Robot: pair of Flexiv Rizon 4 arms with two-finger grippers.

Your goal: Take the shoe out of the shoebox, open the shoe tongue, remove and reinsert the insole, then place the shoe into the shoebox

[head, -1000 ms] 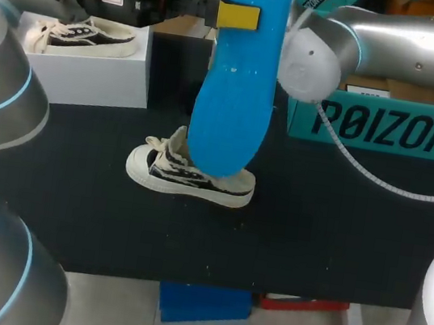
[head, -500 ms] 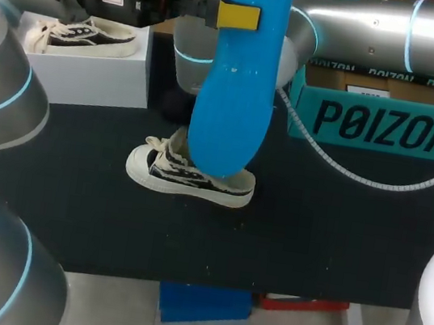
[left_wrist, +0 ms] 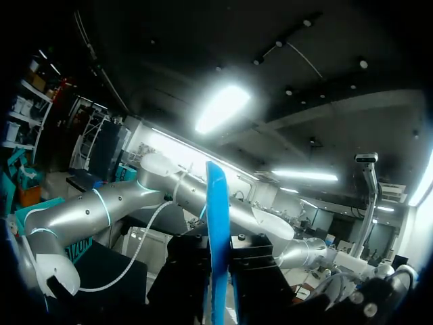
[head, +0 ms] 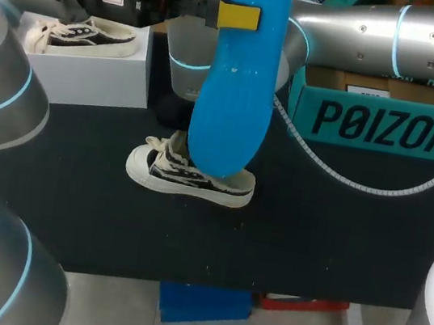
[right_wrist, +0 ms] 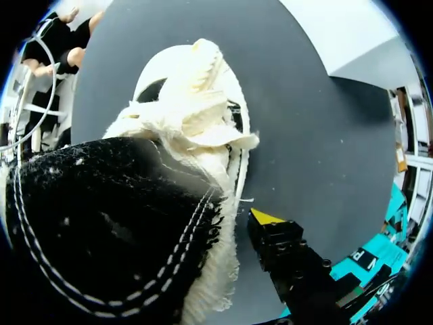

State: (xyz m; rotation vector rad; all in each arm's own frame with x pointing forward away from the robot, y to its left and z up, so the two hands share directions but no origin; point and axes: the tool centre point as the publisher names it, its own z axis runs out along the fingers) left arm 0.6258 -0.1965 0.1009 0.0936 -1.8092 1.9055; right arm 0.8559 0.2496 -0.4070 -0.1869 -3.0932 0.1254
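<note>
The left gripper (head: 240,16) is closed on the blue insole (head: 234,100) and holds it high over the table (head: 335,246), hanging nearly upright. The shoe (head: 190,176) stands on the table, seemingly below the insole's lower end, its length running across the table with the toe to the robot's left. The right gripper (right_wrist: 260,223) is close against the shoe's opening; it is partly open; whether it is closing cannot be told. The right arm (head: 359,32) reaches past the middle. The teal shoebox (head: 386,126) stands back right.
</note>
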